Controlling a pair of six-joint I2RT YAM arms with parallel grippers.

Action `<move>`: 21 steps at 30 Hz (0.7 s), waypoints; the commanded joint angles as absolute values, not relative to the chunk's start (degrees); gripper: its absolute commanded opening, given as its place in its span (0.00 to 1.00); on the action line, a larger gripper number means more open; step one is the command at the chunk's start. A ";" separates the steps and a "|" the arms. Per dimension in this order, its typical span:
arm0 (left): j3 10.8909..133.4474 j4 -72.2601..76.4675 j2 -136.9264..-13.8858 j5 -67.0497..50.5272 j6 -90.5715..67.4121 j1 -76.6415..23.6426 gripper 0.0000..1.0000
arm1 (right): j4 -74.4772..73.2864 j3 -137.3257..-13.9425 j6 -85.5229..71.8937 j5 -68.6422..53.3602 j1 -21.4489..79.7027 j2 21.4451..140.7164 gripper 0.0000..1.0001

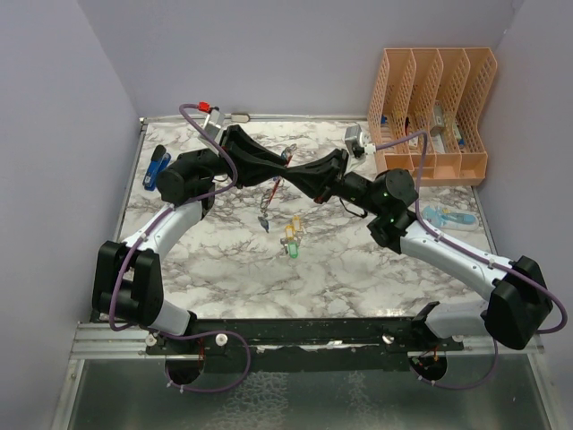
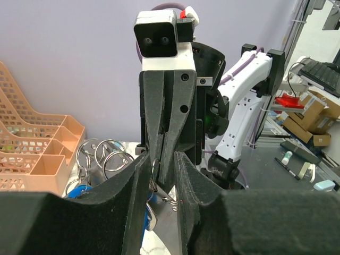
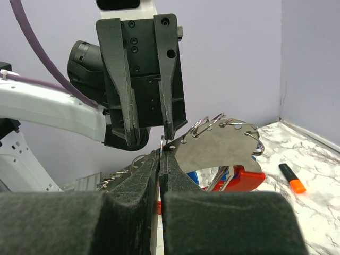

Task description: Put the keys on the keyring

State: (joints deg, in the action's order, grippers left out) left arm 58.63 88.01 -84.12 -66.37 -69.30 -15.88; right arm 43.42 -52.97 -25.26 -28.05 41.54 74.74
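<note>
- Underneath, the marble table (image 1: pixel 358 269) carries a peach file organizer (image 1: pixel 430 116) at its far right corner.
- My left gripper (image 3: pixel 151 138) stands narrowly parted, facing my right gripper (image 3: pixel 161 154), which pinches a thin wire loop of the keyring (image 3: pixel 223 146), held up over mid-table.
- Dangling keys (image 1: pixel 263 219) hang beneath it.
- Loose keys (image 1: pixel 291 240) with yellow and green heads lie on the table just right of them.
</note>
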 commanded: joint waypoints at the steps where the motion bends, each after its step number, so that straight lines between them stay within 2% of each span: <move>1: 57.93 102.39 -84.92 -70.73 -67.36 -16.27 0.28 | 49.24 -53.53 -25.62 -27.73 41.84 71.76 0.02; 6: 57.85 102.39 -84.94 -70.72 -66.50 -16.00 0.28 | 49.40 -53.31 -25.75 -27.75 41.83 71.37 0.02; 13: 56.65 102.39 -85.19 -70.23 -66.38 -16.00 0.20 | 49.98 -53.23 -26.04 -27.66 41.84 71.60 0.02; 21: 55.72 102.39 -85.84 -69.82 -65.79 -16.37 0.18 | 50.58 -53.94 -26.58 -28.11 41.84 72.34 0.02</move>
State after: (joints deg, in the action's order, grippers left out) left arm 57.30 88.03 -84.23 -66.85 -66.83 -15.88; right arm 43.29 -52.21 -25.39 -28.05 41.54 74.19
